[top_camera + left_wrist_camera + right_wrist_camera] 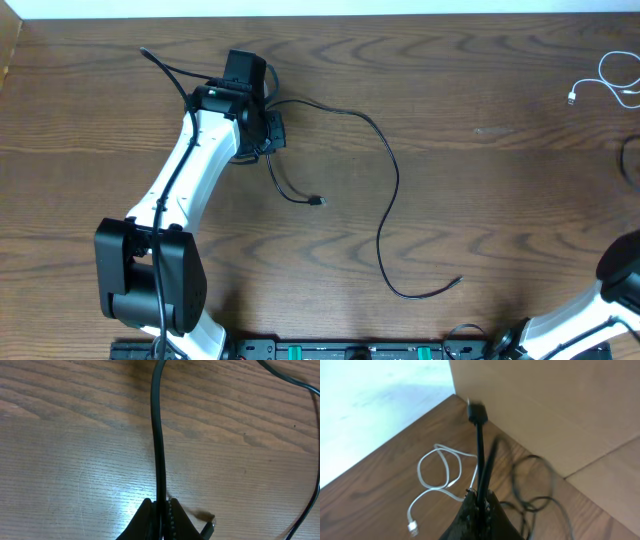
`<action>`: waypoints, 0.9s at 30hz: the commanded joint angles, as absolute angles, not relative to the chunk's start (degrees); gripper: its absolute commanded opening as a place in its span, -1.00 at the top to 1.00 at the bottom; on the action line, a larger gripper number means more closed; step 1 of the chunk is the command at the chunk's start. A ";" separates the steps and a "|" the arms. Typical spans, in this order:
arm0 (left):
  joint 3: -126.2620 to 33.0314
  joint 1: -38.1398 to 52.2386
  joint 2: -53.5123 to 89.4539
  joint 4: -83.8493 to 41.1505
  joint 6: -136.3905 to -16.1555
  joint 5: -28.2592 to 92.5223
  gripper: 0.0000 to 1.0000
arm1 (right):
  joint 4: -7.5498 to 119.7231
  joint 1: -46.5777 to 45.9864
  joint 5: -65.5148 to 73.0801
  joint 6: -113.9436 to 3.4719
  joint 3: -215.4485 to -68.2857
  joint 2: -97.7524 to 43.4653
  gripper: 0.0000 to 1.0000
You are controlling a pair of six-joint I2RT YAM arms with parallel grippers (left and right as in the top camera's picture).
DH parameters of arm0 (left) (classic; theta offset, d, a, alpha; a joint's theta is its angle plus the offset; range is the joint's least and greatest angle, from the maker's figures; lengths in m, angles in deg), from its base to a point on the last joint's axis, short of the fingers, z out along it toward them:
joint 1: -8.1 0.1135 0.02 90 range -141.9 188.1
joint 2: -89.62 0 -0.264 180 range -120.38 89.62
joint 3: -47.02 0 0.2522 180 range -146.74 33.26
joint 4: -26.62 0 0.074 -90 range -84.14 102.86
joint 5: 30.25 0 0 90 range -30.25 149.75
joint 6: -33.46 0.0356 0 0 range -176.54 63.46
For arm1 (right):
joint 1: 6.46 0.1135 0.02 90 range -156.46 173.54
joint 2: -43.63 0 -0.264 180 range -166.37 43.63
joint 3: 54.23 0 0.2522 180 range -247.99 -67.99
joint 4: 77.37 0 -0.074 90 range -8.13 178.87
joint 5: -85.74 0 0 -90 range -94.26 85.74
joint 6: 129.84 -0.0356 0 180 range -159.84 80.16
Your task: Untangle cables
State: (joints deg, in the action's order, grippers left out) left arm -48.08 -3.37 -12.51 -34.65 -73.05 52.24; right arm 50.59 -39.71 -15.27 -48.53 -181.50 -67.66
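My left gripper (pixel 161 508) is clamping a thin black flexible cable (pixel 157 435); my right gripper (pixel 481 499) is pinching a black plug-tipped cord (pixel 480 440).

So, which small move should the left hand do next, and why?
Probably a slow pull leftward: the left hand is shut on a black cable, and a long loose curve of it seems to trail rightward over the wooden table, so a gentle pull could straighten it.
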 commanded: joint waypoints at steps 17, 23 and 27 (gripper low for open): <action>-48.34 -3.82 -13.36 -34.67 -73.16 52.41 0.85 | 36.54 -39.54 10.94 -50.49 -182.16 -65.51 -0.99; -48.34 -5.75 -13.36 -34.41 -73.14 47.04 0.85 | 25.21 -35.06 24.30 -46.14 -181.99 -65.25 -0.98; -48.32 -8.31 -13.36 -33.14 -73.16 42.32 0.85 | 19.77 -29.22 23.57 -44.35 -180.72 -65.25 -0.98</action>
State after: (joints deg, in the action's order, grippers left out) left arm -48.08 -6.69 -12.51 -33.58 -73.05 47.13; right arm 21.13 -32.98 19.22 -47.17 -181.44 -66.32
